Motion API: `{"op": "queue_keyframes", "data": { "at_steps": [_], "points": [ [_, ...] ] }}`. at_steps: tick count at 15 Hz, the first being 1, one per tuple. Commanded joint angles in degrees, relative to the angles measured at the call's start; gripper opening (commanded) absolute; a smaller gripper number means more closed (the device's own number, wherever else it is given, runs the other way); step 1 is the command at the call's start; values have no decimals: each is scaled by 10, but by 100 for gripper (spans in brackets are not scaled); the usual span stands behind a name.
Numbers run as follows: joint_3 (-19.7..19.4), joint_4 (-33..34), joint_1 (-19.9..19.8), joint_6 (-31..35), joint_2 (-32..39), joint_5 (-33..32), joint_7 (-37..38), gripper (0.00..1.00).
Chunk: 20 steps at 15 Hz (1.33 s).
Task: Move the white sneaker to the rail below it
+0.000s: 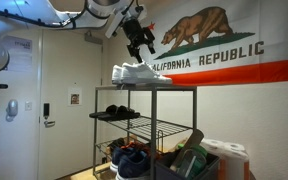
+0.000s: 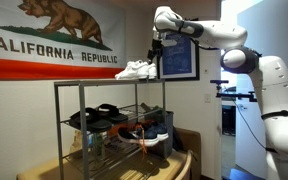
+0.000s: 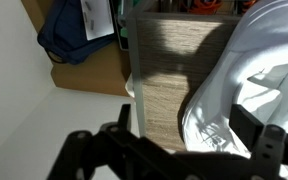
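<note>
While your claw (image 1: 139, 45) hangs spread open, the all-white lace-up sneaker (image 1: 134, 72) sits just below it, lengthwise along the black metal rack's top tier (image 1: 179, 88).

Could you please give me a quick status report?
Gripper open, above the top tier. White sneaker on top tier, ungrasped. Dark shoes sit on the rail below.

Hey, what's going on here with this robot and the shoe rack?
A robot arm is reaching over the top tier of a black shoe rack. Its claw hangs open over the white sneaker sitting there and is not gripping it yet. The rail below holds dark shoes. The sneaker has not been moved down to it.
</note>
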Motion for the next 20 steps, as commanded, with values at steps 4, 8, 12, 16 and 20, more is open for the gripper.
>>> {"op": "queue_keyframes", "data": {
  "at_steps": [4, 8, 12, 16, 20],
  "points": [
    [1, -11, -7, -18, -4, 33, 9, 100],
    [6, -6, -1, -20, -4, 37, 8, 100],
    [9, -25, 2, -21, -5, 46, 7, 100],
    [5, -57, -2, -24, -13, 45, 8, 100],
    [2, -85, -6, -20, -16, 46, 9, 66]
  ]
}}
